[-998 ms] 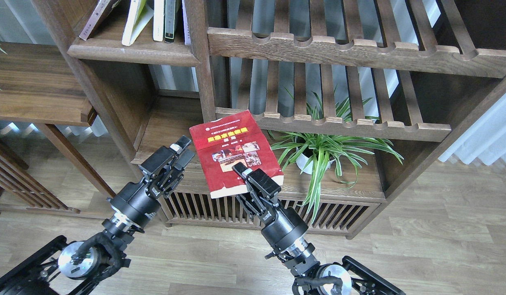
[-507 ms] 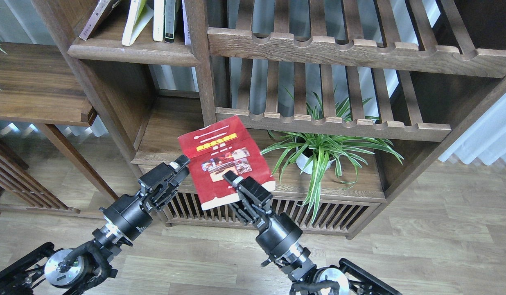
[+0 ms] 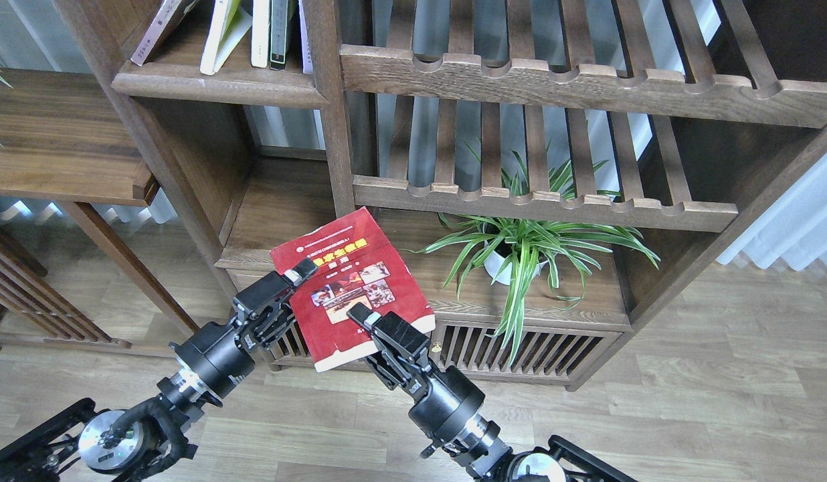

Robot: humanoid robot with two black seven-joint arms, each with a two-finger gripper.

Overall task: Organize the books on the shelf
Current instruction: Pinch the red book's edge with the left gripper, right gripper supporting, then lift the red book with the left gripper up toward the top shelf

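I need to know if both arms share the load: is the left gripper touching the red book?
Cannot tell. In the head view the left gripper meets the red book at its left edge, but no clear contact or gap shows.

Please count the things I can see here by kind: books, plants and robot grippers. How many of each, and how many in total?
Books: 6, the red book in the grippers plus 5 standing on the upper shelf, cut off by the frame edge.
Plants: 2, the potted plant and one whose leaf tips show at the left frame edge.
Grippers: 2, left gripper and right gripper.
Total: 10
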